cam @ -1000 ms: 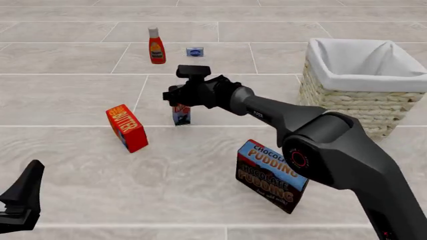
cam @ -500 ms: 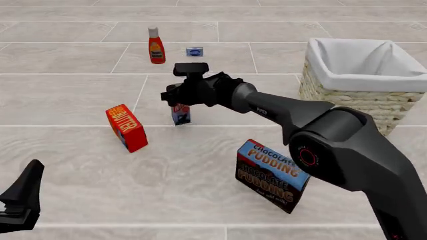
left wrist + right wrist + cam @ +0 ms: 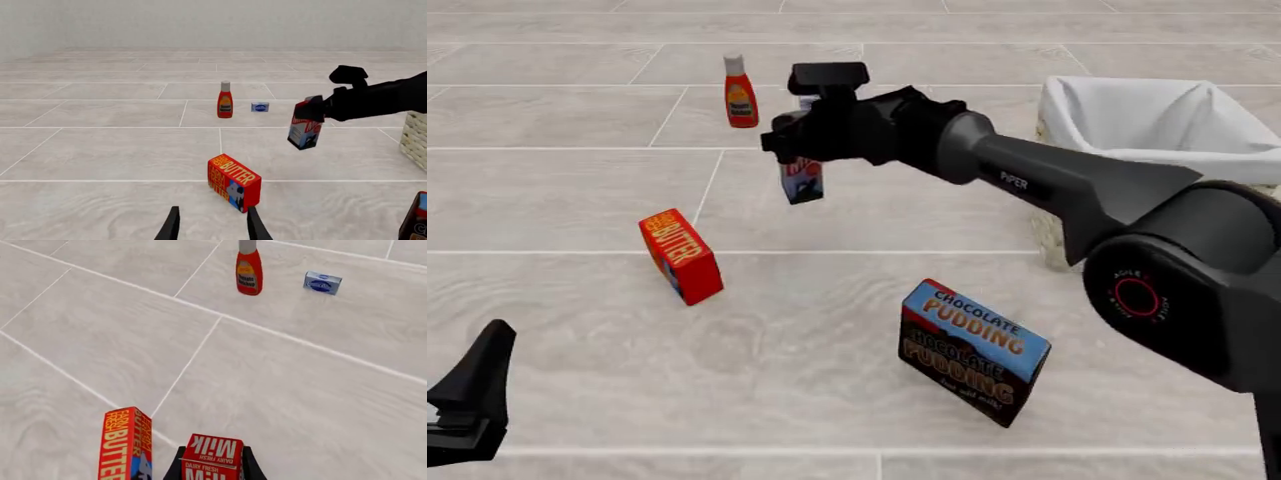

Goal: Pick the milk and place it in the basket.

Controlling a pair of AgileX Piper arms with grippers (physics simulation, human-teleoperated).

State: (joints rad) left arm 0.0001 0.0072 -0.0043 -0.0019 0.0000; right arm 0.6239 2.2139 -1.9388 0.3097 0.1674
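Observation:
The milk (image 3: 802,181), a small carton with a red top and a blue-and-white lower part, hangs tilted in the air, clear of the floor. My right gripper (image 3: 803,160) is shut on its upper part. In the right wrist view the milk (image 3: 213,456) sits between the two fingers (image 3: 177,466). In the left wrist view the milk (image 3: 305,128) hangs from the right gripper (image 3: 312,112). The basket (image 3: 1174,125), wicker with a white liner, stands at the right, well apart from the milk; its edge shows in the left wrist view (image 3: 417,136). My left gripper (image 3: 474,395) is open and empty at the near left.
A red-orange butter box (image 3: 681,255) stands on the floor left of and nearer than the milk. A red bottle (image 3: 739,92) stands at the back. A chocolate pudding box (image 3: 972,350) stands near the front. A small blue box (image 3: 322,282) lies beside the bottle.
My right gripper has lifted the milk off the floor and carried it up and slightly to the right. The left arm has not moved.

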